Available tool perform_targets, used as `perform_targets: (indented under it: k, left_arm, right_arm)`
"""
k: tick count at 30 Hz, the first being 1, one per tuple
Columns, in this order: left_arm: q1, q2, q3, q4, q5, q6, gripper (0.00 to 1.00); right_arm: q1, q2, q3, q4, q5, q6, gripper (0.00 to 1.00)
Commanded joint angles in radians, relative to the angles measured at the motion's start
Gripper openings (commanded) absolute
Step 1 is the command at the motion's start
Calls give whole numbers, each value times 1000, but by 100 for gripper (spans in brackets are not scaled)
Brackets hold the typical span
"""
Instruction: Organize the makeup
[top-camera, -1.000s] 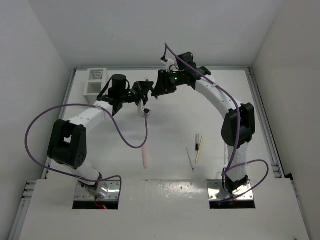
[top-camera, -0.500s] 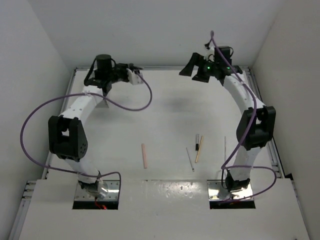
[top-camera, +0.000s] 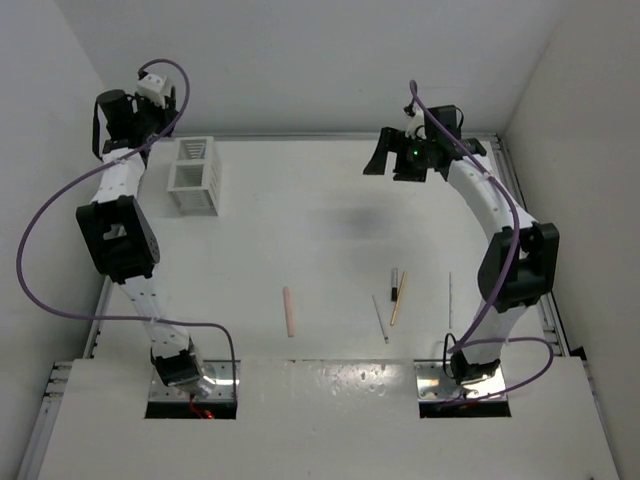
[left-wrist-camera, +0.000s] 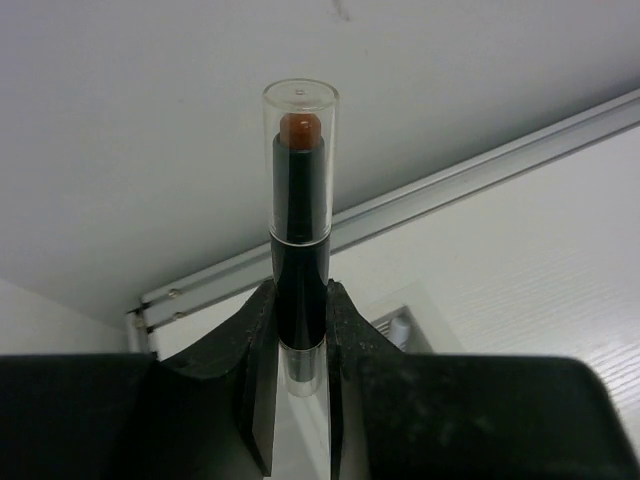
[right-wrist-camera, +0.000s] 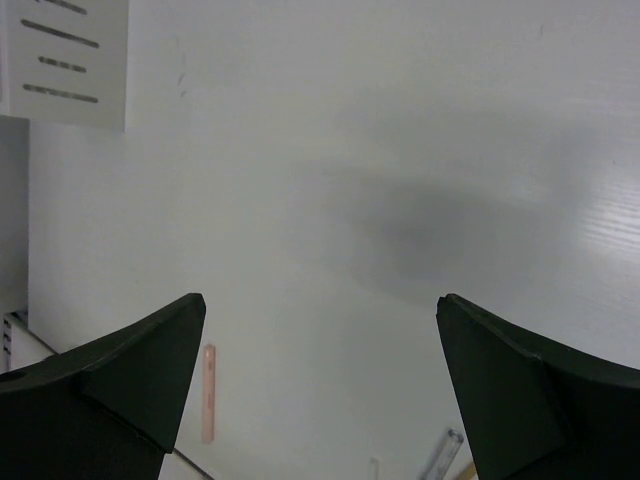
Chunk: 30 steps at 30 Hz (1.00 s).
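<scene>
My left gripper (left-wrist-camera: 300, 290) is shut on a black makeup stick (left-wrist-camera: 298, 200) with a clear cap and a red-brown tip. It holds the stick high at the back left corner (top-camera: 125, 120), above and behind the white slatted box (top-camera: 195, 175). My right gripper (top-camera: 390, 165) is open and empty above the back right of the table; its jaws stand wide apart in the right wrist view (right-wrist-camera: 320, 300). On the table lie a pink stick (top-camera: 289, 311), a thin white stick (top-camera: 380, 318), a tan wooden stick (top-camera: 398, 300) and a short black-and-white stick (top-camera: 394, 282). The pink stick also shows in the right wrist view (right-wrist-camera: 208, 392).
A pale thin stick (top-camera: 450, 290) lies near the right rail (top-camera: 530, 260). The box shows in the left wrist view (left-wrist-camera: 405, 325) with a small white item inside. White walls close the table on the left, back and right.
My left arm swung from the table's middle to the back left corner, uncovering the box. My right arm drew back from the middle to the back right.
</scene>
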Motion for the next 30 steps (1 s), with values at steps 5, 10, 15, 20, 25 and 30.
perform_targets:
  k: [5,10,15,20,25,30]
  left_arm:
    - [1,62,2,142,102,-187,0]
    - [13,73,-60,130,198,-149,0]
    - [13,30,-171,186,211,-80,0]
    - [13,77,-151,202,200,-69,4]
    - [22,77,-151,196,218,-89,23]
    - [31,47,-160,128,232,-22,41]
  right_arm:
    - [11,27,107,-141,70,-46,100]
    - [14,13,117,-143,94,-37,100]
    - [20,24,155,-166,97,-42,100]
    - [26,35,209,-227,110,-68,100]
    - [53,13,200,-303,180,-107,100]
    - [70,-27,129,-348,248,-120,100]
